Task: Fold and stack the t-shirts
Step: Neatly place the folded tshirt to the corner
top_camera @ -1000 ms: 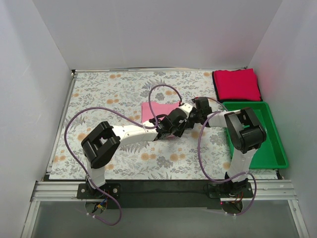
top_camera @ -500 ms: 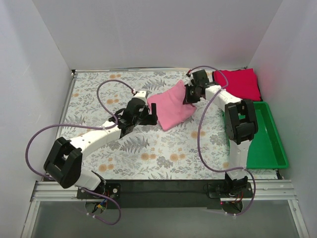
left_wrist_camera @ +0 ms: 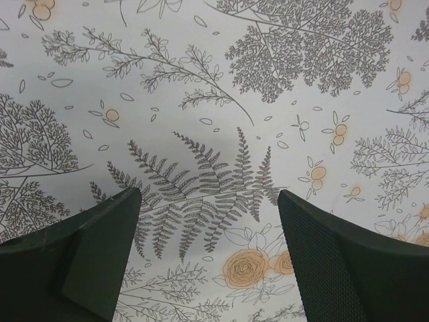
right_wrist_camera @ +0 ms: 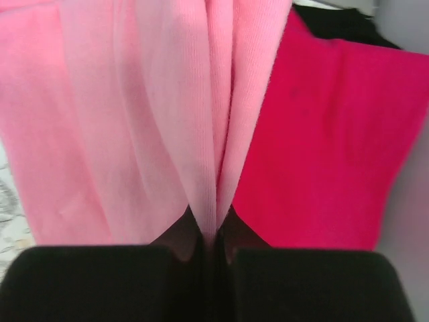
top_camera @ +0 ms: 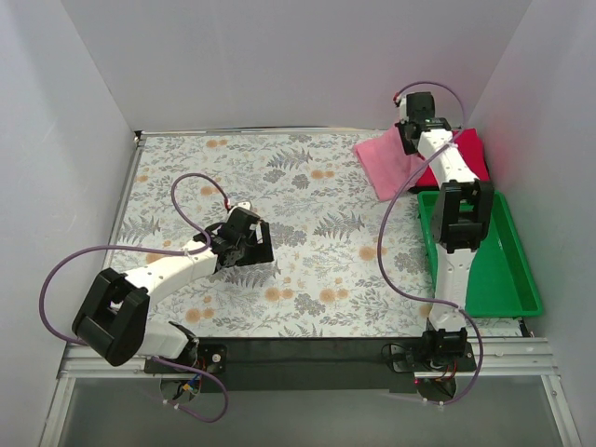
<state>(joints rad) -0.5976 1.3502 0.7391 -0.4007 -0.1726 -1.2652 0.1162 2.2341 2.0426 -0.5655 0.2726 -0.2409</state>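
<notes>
My right gripper [top_camera: 416,130] is shut on the folded light pink t-shirt [top_camera: 386,160], which hangs from it at the back right, partly over the folded crimson red t-shirt [top_camera: 470,158]. In the right wrist view the pink cloth [right_wrist_camera: 154,121] is pinched between the jaws, with the red shirt [right_wrist_camera: 322,147] under it on the right. My left gripper [top_camera: 256,244] is open and empty over the floral table cloth [top_camera: 307,186], left of the middle. Its fingers [left_wrist_camera: 335,268] frame bare cloth.
A green plastic bin [top_camera: 517,279] stands at the right edge, in front of the red shirt. White walls close in the back and both sides. The right arm stands stretched far back over the bin's left rim.
My right gripper carried the pink shirt from the table's middle to the back right, over the red shirt. My left gripper let go of it and drew back to the left.
</notes>
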